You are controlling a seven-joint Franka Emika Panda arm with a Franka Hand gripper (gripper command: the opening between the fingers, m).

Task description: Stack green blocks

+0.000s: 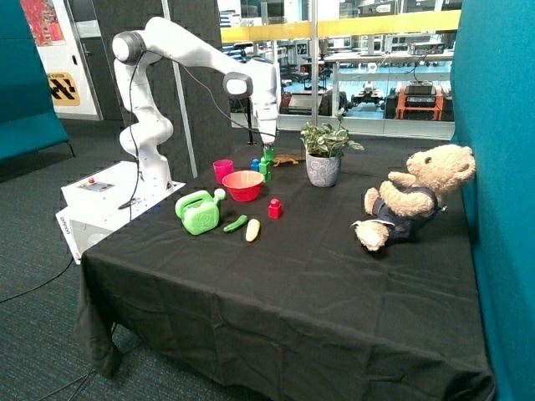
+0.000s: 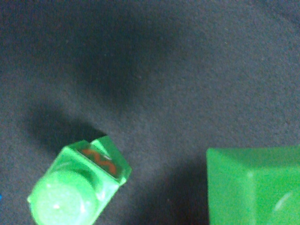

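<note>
Hovering over black-draped table (image 1: 334, 276) before glass wall: pincer (image 1: 267, 150), grip unclear, near green blocks (image 1: 266, 167).

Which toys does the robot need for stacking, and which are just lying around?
Needed: green block on the cloth, second green block, gripper at them.
Just lying about: red bowl, pink cup, watering can, red block, blue block, plant, teddy.
</note>
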